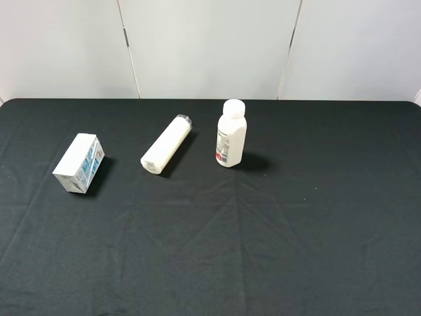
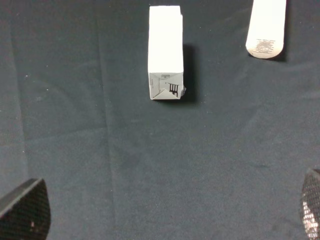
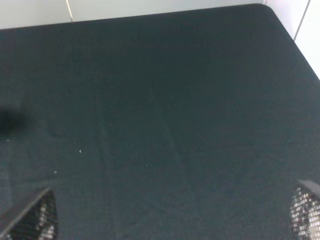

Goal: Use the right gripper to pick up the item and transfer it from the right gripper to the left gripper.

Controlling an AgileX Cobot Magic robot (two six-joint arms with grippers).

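The item point(image 1: 79, 163) is a small white carton with blue print, lying on its side at the left of the black table. The left wrist view shows the item point(image 2: 165, 50) end-on, some way ahead of my left gripper point(image 2: 167, 212), which is open with its fingertips point(image 2: 25, 212) far apart and nothing between them. My right gripper point(image 3: 169, 215) is open too, over bare black cloth, with only its mesh-patterned fingertips point(image 3: 32, 217) showing. No carton appears in the right wrist view. Neither arm shows in the exterior high view.
A white tube-like bottle point(image 1: 166, 143) lies on its side right of the carton, its end also in the left wrist view point(image 2: 266, 27). A white capped bottle point(image 1: 231, 133) stands upright near the middle. The table's far edge and right corner point(image 3: 267, 7) meet a white wall.
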